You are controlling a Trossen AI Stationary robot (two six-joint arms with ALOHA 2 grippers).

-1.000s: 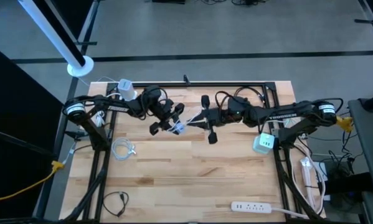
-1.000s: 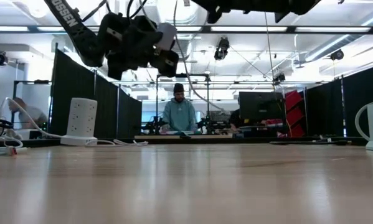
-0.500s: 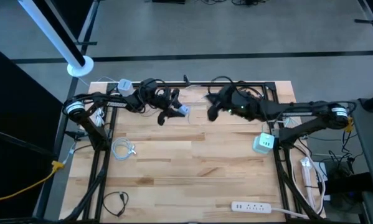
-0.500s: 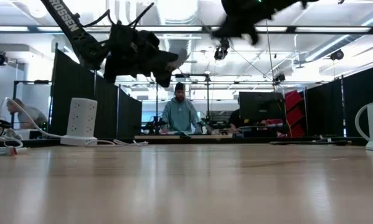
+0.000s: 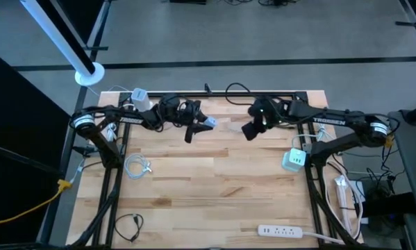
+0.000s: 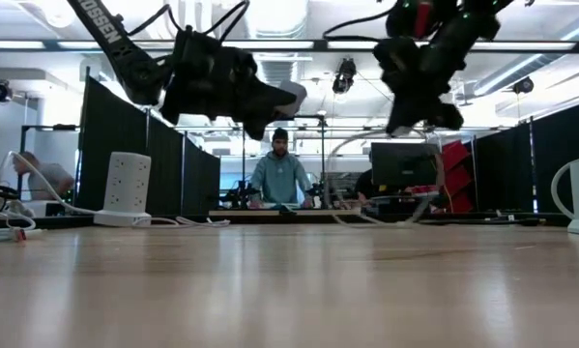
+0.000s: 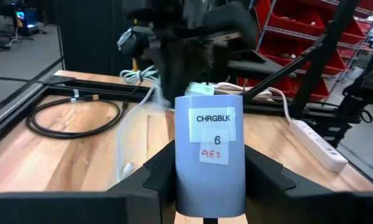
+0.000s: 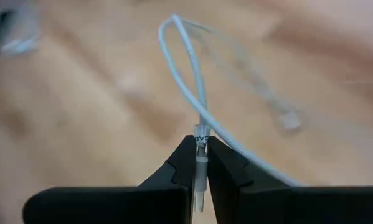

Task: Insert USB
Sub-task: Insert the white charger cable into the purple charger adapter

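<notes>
Left gripper (image 7: 210, 186) up over table's far half, fingers clamped on pale grey rectangular charger block (image 7: 210, 158) with white "CHRGBLK 6" label, block clear of wooden tabletop (image 5: 214, 180). Right gripper (image 8: 200, 171) raised opposite, well apart, fingers pinched tight on white USB cable plug (image 8: 200, 163); thin white cable (image 8: 192, 81) loops away. Person in teal top (image 6: 279, 177) beyond table.

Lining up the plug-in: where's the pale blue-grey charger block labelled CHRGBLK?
The pale blue-grey charger block is clamped in the left gripper, held above the table's far-centre, facing the right gripper.
</notes>
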